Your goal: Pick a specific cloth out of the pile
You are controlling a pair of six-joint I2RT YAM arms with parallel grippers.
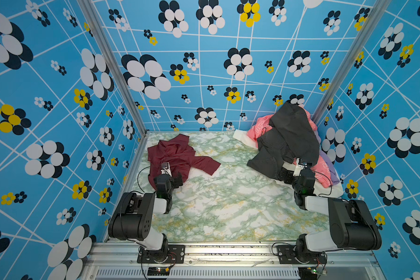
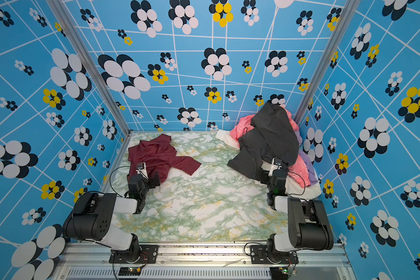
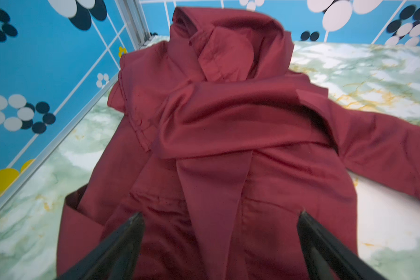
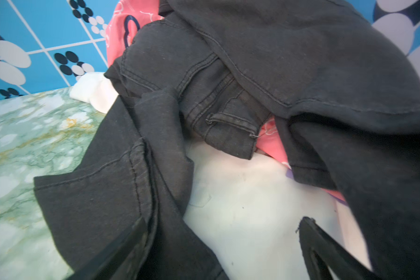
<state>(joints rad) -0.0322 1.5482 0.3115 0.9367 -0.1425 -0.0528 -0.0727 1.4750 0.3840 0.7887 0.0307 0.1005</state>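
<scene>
Nearest the lens runs the aluminium rail [image 1: 228, 249] that carries both arm bases, with a small circuit board [image 1: 314, 270] below the right base; any marking on it is too small to read. Beyond it lies the green-and-white marbled table [image 1: 228, 206], closed in by blue walls [image 1: 204, 72] printed with black, white and yellow flowers.

The cloth [image 1: 177, 155], a maroon shirt with a slight sheen, lies crumpled on the far left of the table, close to the left wall. Its collar [image 3: 218, 48] is folded up at the far end and one sleeve [image 1: 209, 166] stretches toward the middle of the table. It is well apart from the pile [image 1: 291, 135], which is heaped in the far right corner.

The left gripper [image 3: 221, 215] stands with its fingers [image 3: 131, 230] spread wide over the near part of the shirt, clamping nothing. The right gripper [image 4: 223, 221] is likewise spread wide at the near edge of the pile, over a white cloth [image 4: 240, 198] and beside a dark grey garment [image 4: 301, 60] with jeans-like seams and a belt loop. It holds nothing.

A pink cloth [image 1: 257, 126] shows under the grey one; its white printed loops do not read as words. A lavender piece [image 1: 327, 160] shows at the right.
</scene>
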